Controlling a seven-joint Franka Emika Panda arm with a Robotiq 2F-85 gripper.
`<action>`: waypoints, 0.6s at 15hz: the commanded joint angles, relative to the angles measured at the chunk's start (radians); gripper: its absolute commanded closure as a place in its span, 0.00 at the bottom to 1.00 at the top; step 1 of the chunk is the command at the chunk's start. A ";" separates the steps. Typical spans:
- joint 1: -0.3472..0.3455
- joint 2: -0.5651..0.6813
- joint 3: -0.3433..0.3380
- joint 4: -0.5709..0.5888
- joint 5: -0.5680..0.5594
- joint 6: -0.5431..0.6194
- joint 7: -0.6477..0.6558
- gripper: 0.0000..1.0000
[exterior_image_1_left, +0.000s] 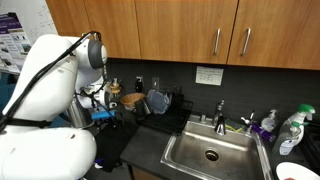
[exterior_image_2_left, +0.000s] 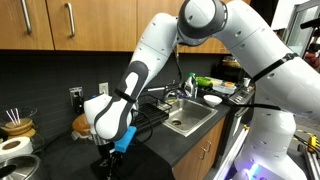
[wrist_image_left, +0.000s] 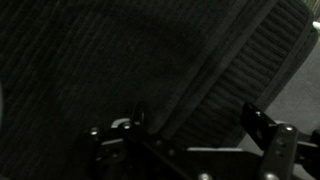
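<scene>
- Pincer (wrist_image_left: 193, 138) released: its two fingers (wrist_image_left: 262, 128) stand wide apart with nothing between them, coming in from the bottom edge of the wrist view.
- Right under it lies a dark ribbed mat (wrist_image_left: 235, 70), its thick hem running slantwise from upper right to lower left. The wrist view is too dim to tell whether the fingertips touch it.
- White arm (exterior_image_2_left: 150, 60) arches over and drops down in an exterior view, putting the pincer low over the black counter (exterior_image_1_left: 150, 150), on the stretch beside the sink and well apart from the basin.
- Mat sits on that same stretch of counter, directly beneath the open fingers.
- Near the pincer, toward the counter's back edge, stands a wooden bowl (exterior_image_1_left: 130, 100). Just beyond it is a dish rack (exterior_image_1_left: 165, 100) holding dark dishes.
- Steel sink (exterior_image_1_left: 210, 152) is set into the counter on the far side of the rack, with the faucet (exterior_image_1_left: 220, 115) at its back rim.
- Past the sink, near the counter's far end, stand a purple soap bottle (exterior_image_1_left: 268, 125) and a spray bottle (exterior_image_1_left: 292, 128).
- On the pincer's other side, by the back wall, are a wall outlet (exterior_image_2_left: 75, 95) and a cup of sticks (exterior_image_2_left: 15, 120).
- Wooden cabinets (exterior_image_1_left: 180, 30) hang above the counter.
</scene>
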 joint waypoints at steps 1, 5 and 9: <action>0.014 -0.010 -0.007 -0.014 -0.017 0.015 0.013 0.00; 0.059 -0.057 -0.026 -0.081 -0.041 0.071 0.065 0.00; 0.060 -0.041 -0.024 -0.074 -0.038 0.086 0.069 0.00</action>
